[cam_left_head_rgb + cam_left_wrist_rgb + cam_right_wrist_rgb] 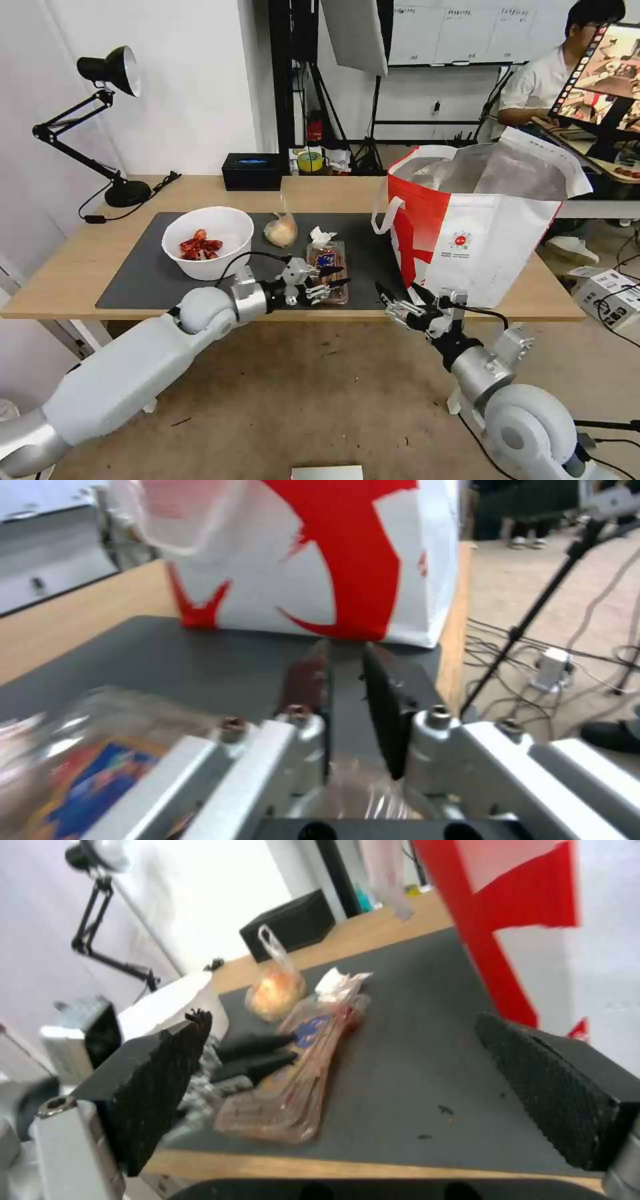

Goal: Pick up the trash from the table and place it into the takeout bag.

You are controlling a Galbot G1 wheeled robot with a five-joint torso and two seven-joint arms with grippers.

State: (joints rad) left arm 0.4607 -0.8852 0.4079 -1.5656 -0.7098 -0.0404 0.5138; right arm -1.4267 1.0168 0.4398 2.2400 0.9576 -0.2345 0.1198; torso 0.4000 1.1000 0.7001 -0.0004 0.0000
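Grey mat (147,267): clear tray (327,260), blue-orange label; left claw (333,280) narrowly parted over it, right claw (397,297) wide, empty.

Both arms wear smooth, glossy light-grey shells with rounded elbow housings, narrowing to brushed silver cylindrical wrists. A thin black cable loops over the left wrist, and another arcs from the right wrist. The left gripper (331,281) has a silver metal linkage frame with small brass-coloured screw heads and slim black fingers (385,705). The right gripper (400,294) carries broad black pads (553,1090) with a fine knurled, dimpled texture on silver brackets.
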